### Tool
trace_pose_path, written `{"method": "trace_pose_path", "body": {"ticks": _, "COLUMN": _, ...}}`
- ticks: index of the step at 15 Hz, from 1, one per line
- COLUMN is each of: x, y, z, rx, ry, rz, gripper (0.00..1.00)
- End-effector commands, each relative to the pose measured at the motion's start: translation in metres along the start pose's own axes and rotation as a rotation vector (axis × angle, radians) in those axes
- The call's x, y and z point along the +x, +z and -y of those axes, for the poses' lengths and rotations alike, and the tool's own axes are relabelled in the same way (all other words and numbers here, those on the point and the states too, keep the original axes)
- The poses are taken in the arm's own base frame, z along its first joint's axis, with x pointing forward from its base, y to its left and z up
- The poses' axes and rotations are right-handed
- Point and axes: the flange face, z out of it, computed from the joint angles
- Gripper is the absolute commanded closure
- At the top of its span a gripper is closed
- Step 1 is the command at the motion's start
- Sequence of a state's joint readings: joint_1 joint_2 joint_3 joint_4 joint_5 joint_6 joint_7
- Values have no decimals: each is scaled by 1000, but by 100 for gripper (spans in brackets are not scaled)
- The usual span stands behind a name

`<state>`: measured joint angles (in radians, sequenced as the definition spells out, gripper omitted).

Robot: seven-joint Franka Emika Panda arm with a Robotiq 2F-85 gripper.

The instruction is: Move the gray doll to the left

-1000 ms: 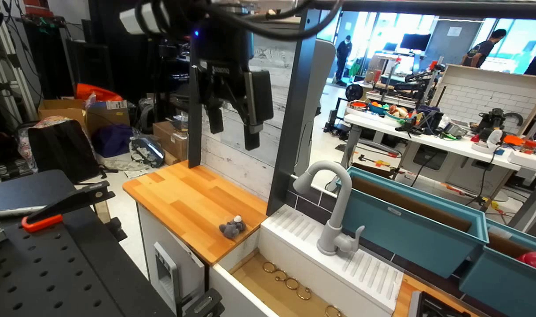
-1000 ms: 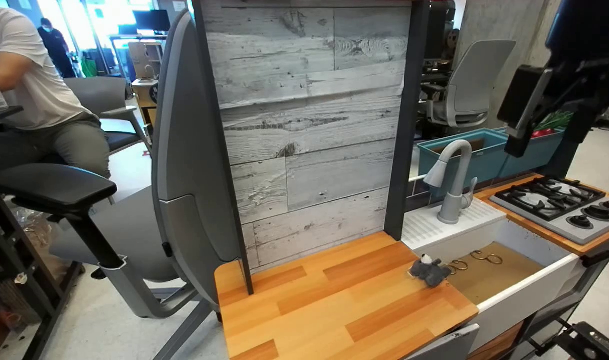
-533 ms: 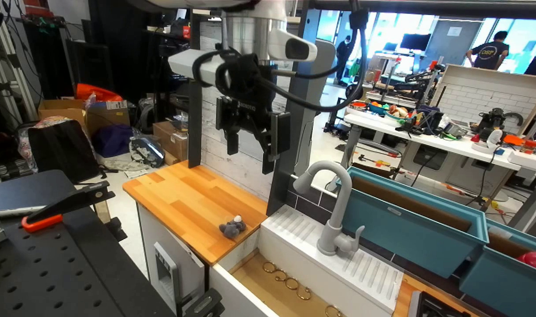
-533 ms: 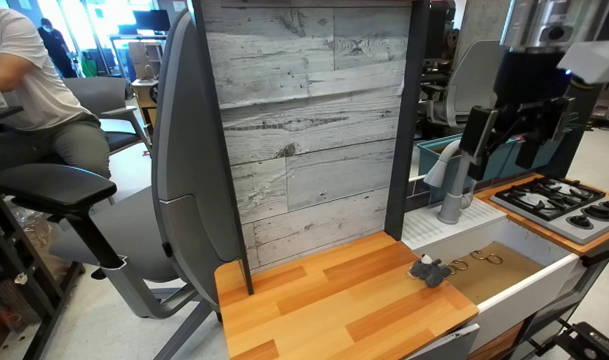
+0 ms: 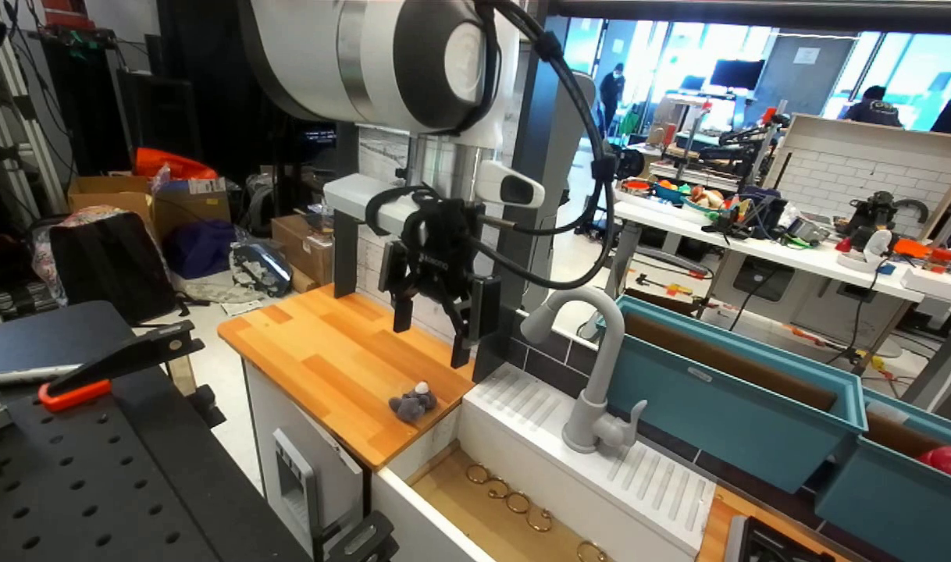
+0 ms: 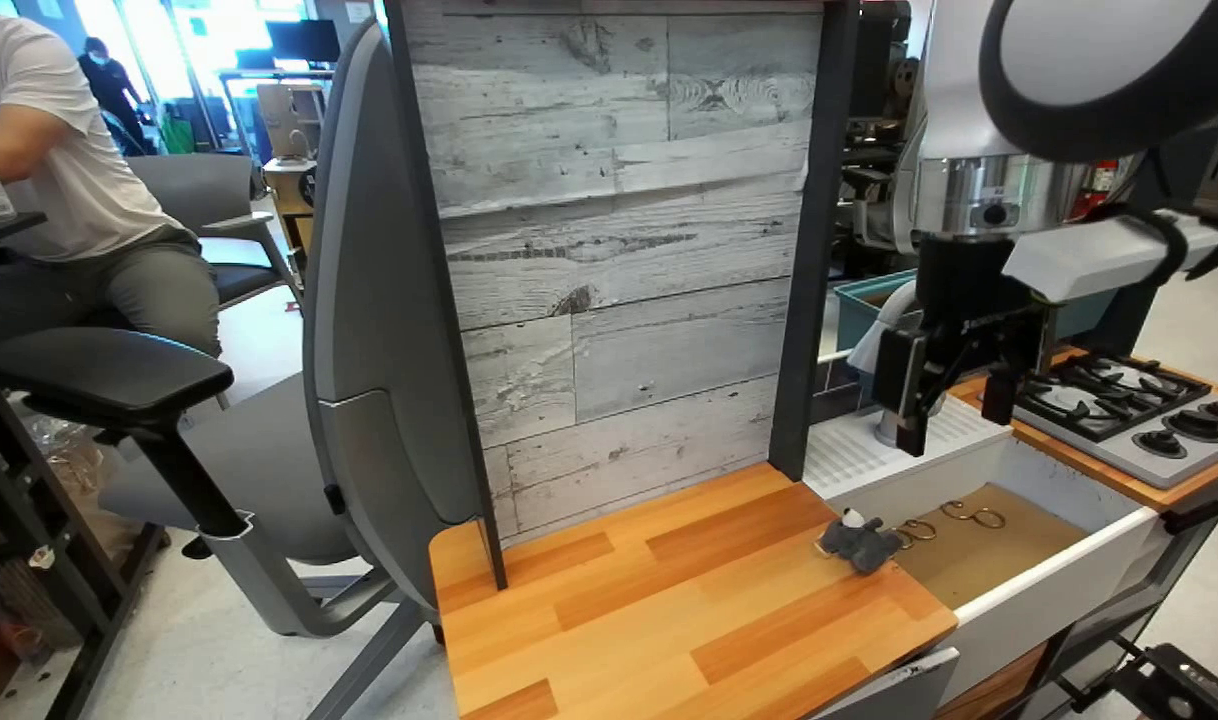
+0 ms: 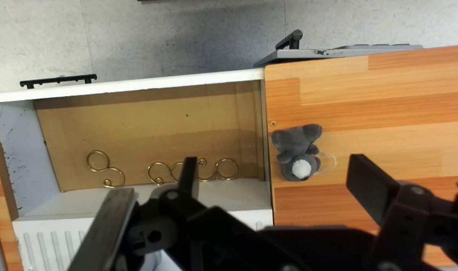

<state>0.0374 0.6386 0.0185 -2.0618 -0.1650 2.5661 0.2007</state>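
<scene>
One white-muzzled gray plush doll (image 7: 296,148) on the butcher-block counter (image 6: 619,620), at the edge along the sink (image 6: 1061,598), about midway between corners. Gripper (image 5: 431,346) hangs above counter height, jaws wide apart.

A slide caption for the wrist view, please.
Open gripper; gray plush doll on wooden countertop, beside sink with golden S-hooks.

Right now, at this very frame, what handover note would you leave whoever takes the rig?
Gripper: open, empty, held higher than the gray doll and apart from it.
Gray doll: lies on the wooden countertop, near its edge beside the sink.
Done: gripper is open; no grasp made yet.
Left to do: line up, lower, close on the doll, shift it left, release. Left probably means along the countertop away from the sink, which is leftward in both exterior views.
</scene>
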Motion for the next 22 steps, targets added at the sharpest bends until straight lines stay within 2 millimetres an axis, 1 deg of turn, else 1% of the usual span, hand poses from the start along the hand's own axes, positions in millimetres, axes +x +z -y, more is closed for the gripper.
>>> {"method": "trace_pose_path", "body": {"ticks": 1, "x": 21, "y": 29, "z": 6, "rx": -6, "ry": -18, "rz": 79, "gripper": 0}}
{"method": "trace_pose_path", "body": {"ticks": 6, "x": 37, "y": 63, "z": 14, "rx": -11, "ry": -36, "rz": 129, "gripper": 0}}
{"method": "trace_pose_path", "body": {"ticks": 10, "x": 43, "y": 87, "z": 25, "rx": -11, "ry": -70, "rz": 156, "gripper": 0}}
{"method": "trace_pose_path", "body": {"ticks": 17, "x": 46, "y": 116, "z": 49, "rx": -45, "ry": -142, "rz": 184, "gripper": 0}}
{"method": "trace_pose_path", "body": {"ticks": 18, "x": 46, "y": 120, "z": 52, "rx": -63, "ry": -159, "rz": 175, "gripper": 25}}
{"method": "trace_pose_path", "body": {"ticks": 19, "x": 44, "y": 123, "z": 54, "rx": -79, "ry": -177, "rz": 170, "gripper": 26}}
{"method": "trace_pose_path", "body": {"ticks": 22, "x": 37, "y": 130, "z": 61, "rx": -117, "ry": -225, "rz": 170, "gripper": 51}}
